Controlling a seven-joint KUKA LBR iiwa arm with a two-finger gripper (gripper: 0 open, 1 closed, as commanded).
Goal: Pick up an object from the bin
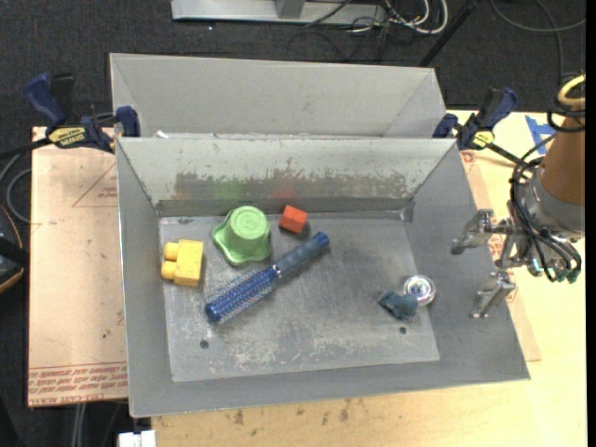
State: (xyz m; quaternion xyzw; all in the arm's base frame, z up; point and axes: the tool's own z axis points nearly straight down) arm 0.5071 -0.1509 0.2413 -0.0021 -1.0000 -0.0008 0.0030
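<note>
The end effector (480, 270) hangs over the right wall of the bin (279, 170), fingers spread, nothing between them. Nearest it, on the right of the floor, lies a small blue-and-silver piece (410, 298). To the left lie a blue brush (265, 279) and a yellow block (183, 262). Farther back are a green cup (244, 233) and a red cube (293, 219).

The hairbrush (267, 278) lies slantwise on the floor of the bin (307, 352), left of middle. Just behind it stands the cup (243, 233), and the small cube (293, 219) sits behind the brush's handle end. The toy brick (183, 262) lies left of the brush, and the small capped piece (410, 296) lies well to its right. The gripper (477, 273) hangs farther right still, over the bin's sloping wall.
</note>
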